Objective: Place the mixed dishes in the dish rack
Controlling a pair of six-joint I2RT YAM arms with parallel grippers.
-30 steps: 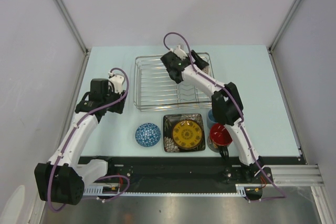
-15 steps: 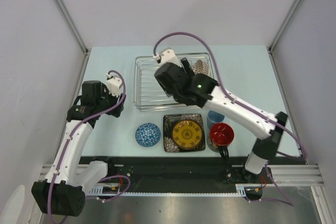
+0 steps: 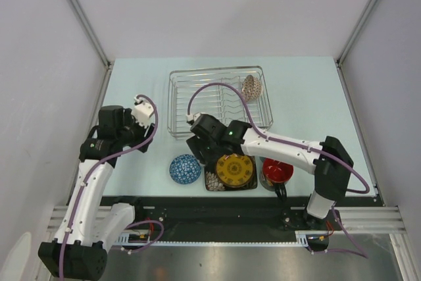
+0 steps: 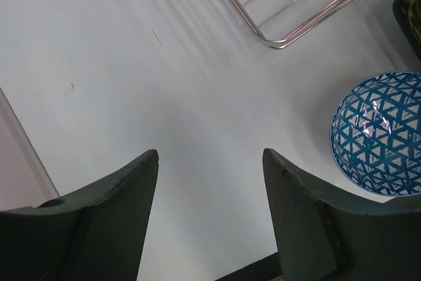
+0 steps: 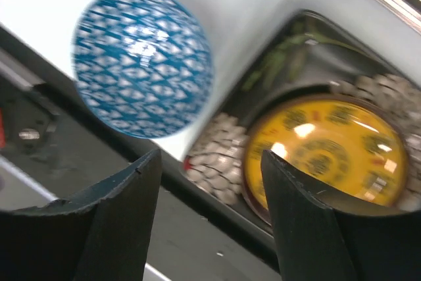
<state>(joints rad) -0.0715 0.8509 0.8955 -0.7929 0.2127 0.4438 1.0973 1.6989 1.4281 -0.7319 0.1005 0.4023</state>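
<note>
Swung back from over the dish rack (image 3: 217, 69), the right tool (image 5: 210, 162) now hovers above the gap between the blue patterned bowl (image 3: 185, 168) and the square black plate (image 3: 231, 168), its fingers spread and empty. The speckled bowl (image 3: 250, 86) stands on edge in the rack's 1 o'clock corner. The red-lined mug (image 3: 277, 170) sits at the plate's 3 o'clock. The left tool (image 4: 210, 162), at the rack's 8 o'clock, is likewise spread wide, holding nothing, over the table (image 4: 164, 97).
</note>
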